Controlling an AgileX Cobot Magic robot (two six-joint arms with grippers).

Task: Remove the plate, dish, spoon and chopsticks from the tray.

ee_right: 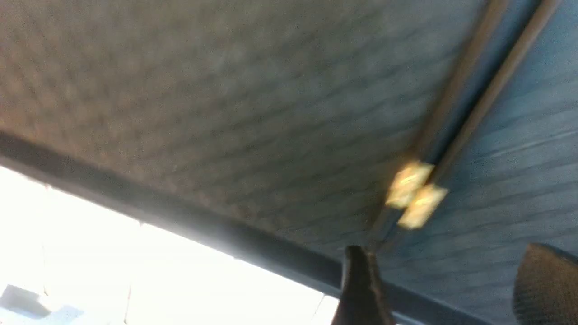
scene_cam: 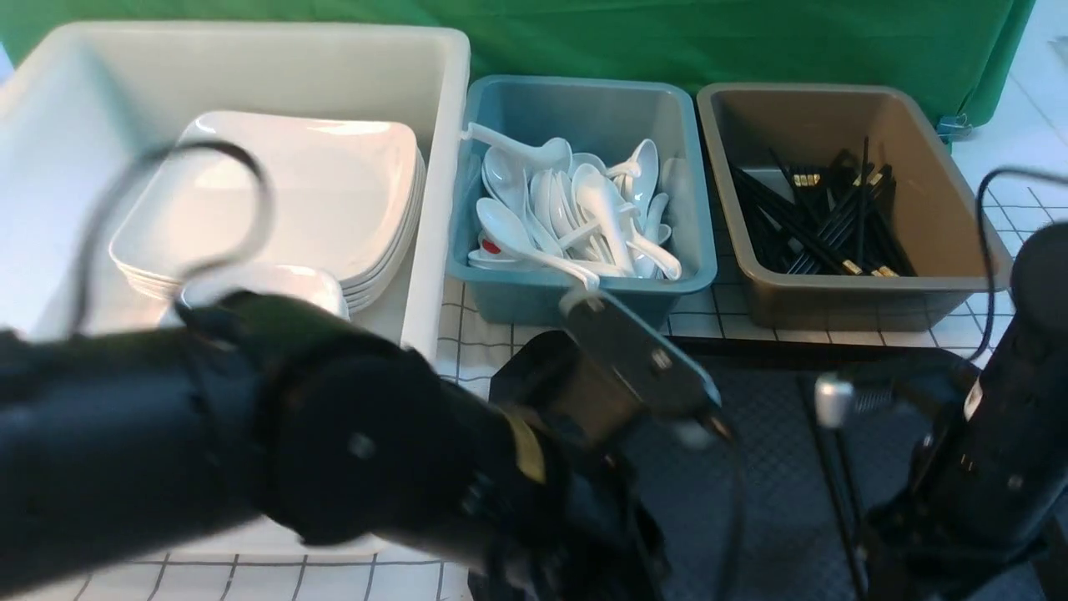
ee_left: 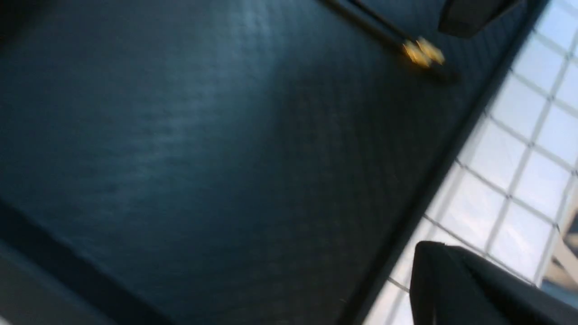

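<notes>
- Front view: a white tub (scene_cam: 250, 67), a blue tub (scene_cam: 576, 292) and a brown tub (scene_cam: 868, 300) stand in a row on the bench (scene_cam: 476, 334), which has a grid-patterned cover.
- The white tub holds a stack of plates (scene_cam: 317, 184) with a small dish (scene_cam: 275, 284) in front of it. The blue tub holds spoons (scene_cam: 584, 217), and the brown tub holds a pile of chopsticks (scene_cam: 826, 225).
- The tray (scene_cam: 768, 434) lies just in front of the tubs. The blurred left arm (scene_cam: 209, 434) reaches across it, and the right arm (scene_cam: 1001, 451) stands at its right side. Both end effectors are partly hidden in this view.
- Left wrist view: the left end effector (ee_left: 435, 135) is spread wide over the tray (ee_left: 203, 158) at its edge, beside the bench (ee_left: 519, 180). Nothing is between its fingers.
- A pair of chopsticks (ee_left: 420, 52) with gold bands lies flat on the tray near one finger (ee_left: 474, 13).
- Right wrist view: the pair of chopsticks (ee_right: 415, 194) lies side by side on the tray (ee_right: 226, 113), close to its rim.
- The right end effector (ee_right: 451, 280) is spread wide and holds nothing. The stick ends reach close to one finger (ee_right: 361, 289), but the blur hides whether they touch.
</notes>
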